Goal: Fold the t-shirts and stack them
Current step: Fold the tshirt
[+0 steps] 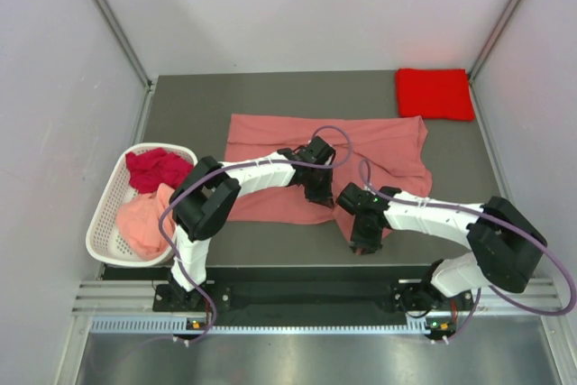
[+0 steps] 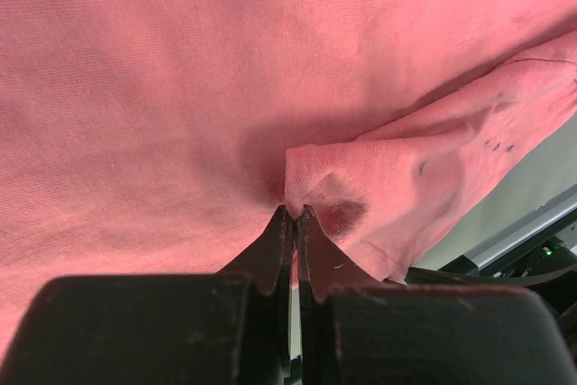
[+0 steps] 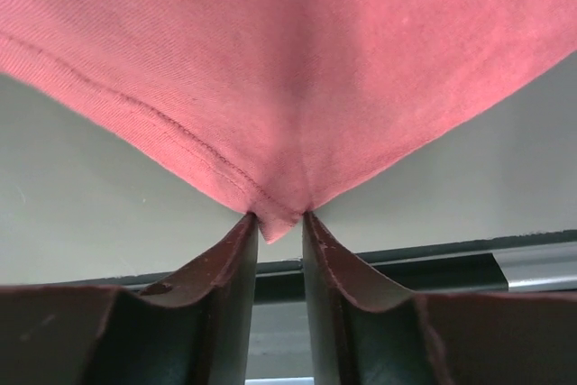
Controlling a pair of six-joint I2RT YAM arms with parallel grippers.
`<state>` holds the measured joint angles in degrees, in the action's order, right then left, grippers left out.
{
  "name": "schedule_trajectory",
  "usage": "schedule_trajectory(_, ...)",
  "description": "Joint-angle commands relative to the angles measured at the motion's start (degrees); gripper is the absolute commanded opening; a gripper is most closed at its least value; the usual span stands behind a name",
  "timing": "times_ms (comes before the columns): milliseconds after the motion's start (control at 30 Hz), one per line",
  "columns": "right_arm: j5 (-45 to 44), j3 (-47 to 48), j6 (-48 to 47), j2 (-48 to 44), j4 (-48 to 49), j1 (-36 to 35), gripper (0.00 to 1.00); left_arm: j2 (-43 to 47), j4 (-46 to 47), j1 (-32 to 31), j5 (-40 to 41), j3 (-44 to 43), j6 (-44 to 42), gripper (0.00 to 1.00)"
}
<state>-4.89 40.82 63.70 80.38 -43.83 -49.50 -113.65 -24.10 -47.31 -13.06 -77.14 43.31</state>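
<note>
A salmon pink t-shirt [image 1: 270, 137] [image 2: 180, 87] [image 3: 297, 60] lies spread across the middle of the dark table [image 1: 189, 101]. My left gripper [image 1: 317, 188] [image 2: 296, 211] is shut on a small pinch of its cloth near the front hem, beside a sleeve. At the shirt's front corner, near the table's front edge, my right gripper [image 1: 365, 239] [image 3: 279, 218] has that corner between its fingertips, with a narrow gap still showing between the jaws. A bright red t-shirt [image 1: 435, 94] lies folded at the back right corner.
A white slotted basket [image 1: 104, 223] stands at the table's left edge and holds a dark crimson shirt [image 1: 158, 169] and a pale pink one [image 1: 144, 223]. White walls close in the left, right and back sides.
</note>
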Motion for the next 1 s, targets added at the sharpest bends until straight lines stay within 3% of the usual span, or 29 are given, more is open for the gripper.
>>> schedule_trajectory(0, -2.5, -0.7, 1.9, 0.9, 0.9, -0.7, 0.25, 1.3, 0.6, 0.0, -0.7, 0.3, -0.9, 0.0)
schedule_trajectory(67, -3.1, -0.8, 2.2, 0.8, 0.5, -0.7, 0.16, 1.7, 0.7, -0.1, -0.7, 0.7, -0.9, 0.0)
schedule_trajectory(133, -4.3, -0.7, 2.3, 0.4, -0.5, -0.6, 0.0, 2.0, 0.8, 0.0, -0.7, 1.0, -1.1, 0.0)
schedule_trajectory(200, -5.3, -0.2, 2.3, -1.2, -2.8, -0.7, 0.0, 2.4, 0.6, 0.0, -1.0, 1.6, -1.5, 0.04)
schedule_trajectory(267, -7.3, 0.7, 2.7, -2.8, -5.1, -0.7, 0.0, 3.9, -0.1, 0.0, -0.7, 2.3, -1.9, 0.2)
schedule_trajectory(300, -8.0, 1.2, 2.7, -4.3, -7.8, -0.7, 0.0, 4.6, -0.6, 0.0, 0.2, 2.9, -2.2, 0.4)
schedule_trajectory(367, -9.4, 1.9, 2.6, -6.5, -9.9, -0.7, 0.0, 7.2, -3.5, 0.1, 1.0, 3.0, -3.5, 0.51)
schedule_trajectory(433, -9.7, 2.2, 2.3, -9.4, -11.8, -0.7, 0.0, 11.2, -8.2, 0.1, 2.4, 3.3, -4.6, 0.55)
schedule_trajectory(600, -9.2, 2.8, 0.6, -13.2, -13.6, -0.7, 0.0, 23.9, -17.7, 3.3, 7.4, 9.7, -7.4, 0.52)
schedule_trajectory(733, -9.9, 4.4, -0.8, -14.3, -14.6, -0.6, 0.0, 33.8, -25.5, 16.2, 12.5, 16.6, -9.9, 0.42)
schedule_trajectory(967, -8.9, 4.6, -0.9, -15.3, -14.5, -0.6, 0.0, 33.4, -28.5, 29.6, 24.6, 19.6, -12.7, 0.38)
